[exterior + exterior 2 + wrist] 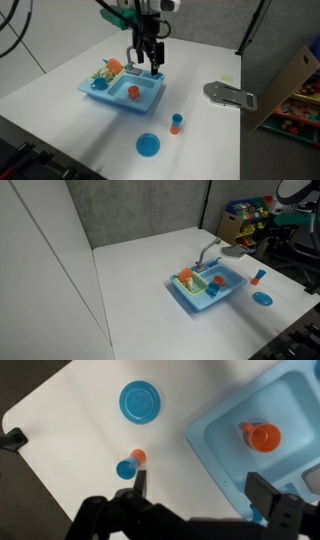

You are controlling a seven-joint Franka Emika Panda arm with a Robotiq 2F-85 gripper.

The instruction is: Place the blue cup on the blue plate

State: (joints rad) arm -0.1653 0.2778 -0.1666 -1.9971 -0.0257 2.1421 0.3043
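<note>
The blue cup (pixel 125 469) is tiny and stands on the white table, touching a small orange piece (pixel 138 457). In both exterior views (pixel 176 128) (pixel 259 280) the pair shows as one small blue-and-orange object. The blue plate (pixel 140 402) lies flat and empty on the table a short way from the cup, and shows in both exterior views (pixel 148 145) (pixel 262 298). My gripper (pixel 200 485) is open and empty. It hangs above the light-blue toy sink's edge (pixel 150 66), apart from the cup and the plate.
The light-blue toy sink (pixel 150 101) holds an orange cup (pixel 263 436) and a rack of toy food (pixel 105 72), with a faucet (pixel 133 55) at its back. A grey metal plate (pixel 230 95) lies at the table's edge. A shelf of coloured bins (pixel 295 80) stands beyond it.
</note>
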